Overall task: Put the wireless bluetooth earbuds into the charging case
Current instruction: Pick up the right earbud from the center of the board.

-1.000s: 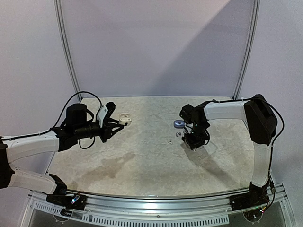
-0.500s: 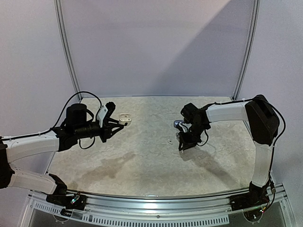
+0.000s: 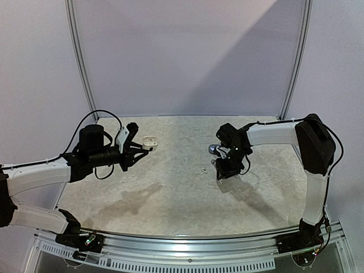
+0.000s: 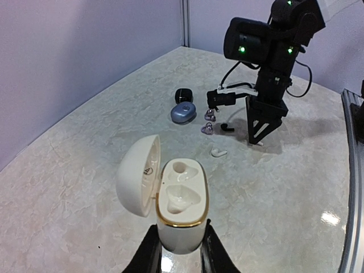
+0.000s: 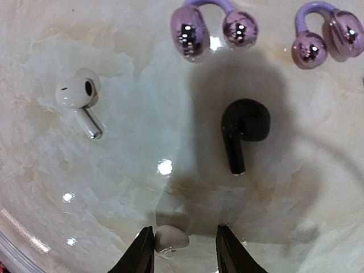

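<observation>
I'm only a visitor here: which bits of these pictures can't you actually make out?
Top view: the loose plastic earbuds are specks, some hidden behind the right gripper.
Left wrist view: the bottom edge cuts off the left gripper; white on white blurs what sits in the open white gold-rimmed charging case.
Right wrist view: hard to tell whether that gripper touches the small white earbud lying in its opening.

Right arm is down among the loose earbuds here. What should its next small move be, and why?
Probably close the right pincer on the small white earbud. Its fingers stand apart, straddling that earbud on the table, and are not yet gripping it. The left pincer holds the white charging case open, and both sockets look empty.
</observation>
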